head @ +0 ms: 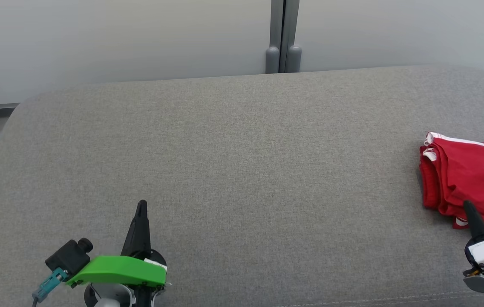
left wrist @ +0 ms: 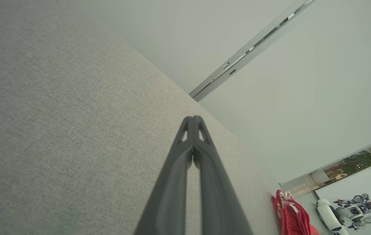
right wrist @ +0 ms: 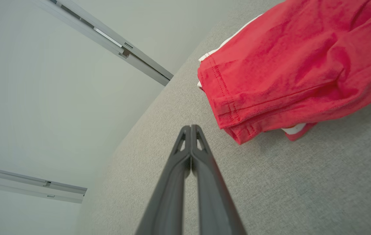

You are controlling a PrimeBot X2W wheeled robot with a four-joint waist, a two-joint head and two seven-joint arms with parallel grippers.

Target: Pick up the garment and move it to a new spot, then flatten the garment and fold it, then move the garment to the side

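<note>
- The folded red garment (head: 472, 179) is seen at 3 o'clock on the grey worktop (head: 242, 170).
- The right hand (head: 468, 205) is held together, empty, just beside its hem.
- The left hand (head: 141, 205) is pressed together at 7 o'clock.

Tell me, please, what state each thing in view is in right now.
Red cloth garment with white trim: folded into a bundle, lying on the grey fabric surface, not gripped.
Left gripper, two dark fingers: shut, empty.
Right gripper, two dark fingers: shut, empty, near the garment.
</note>
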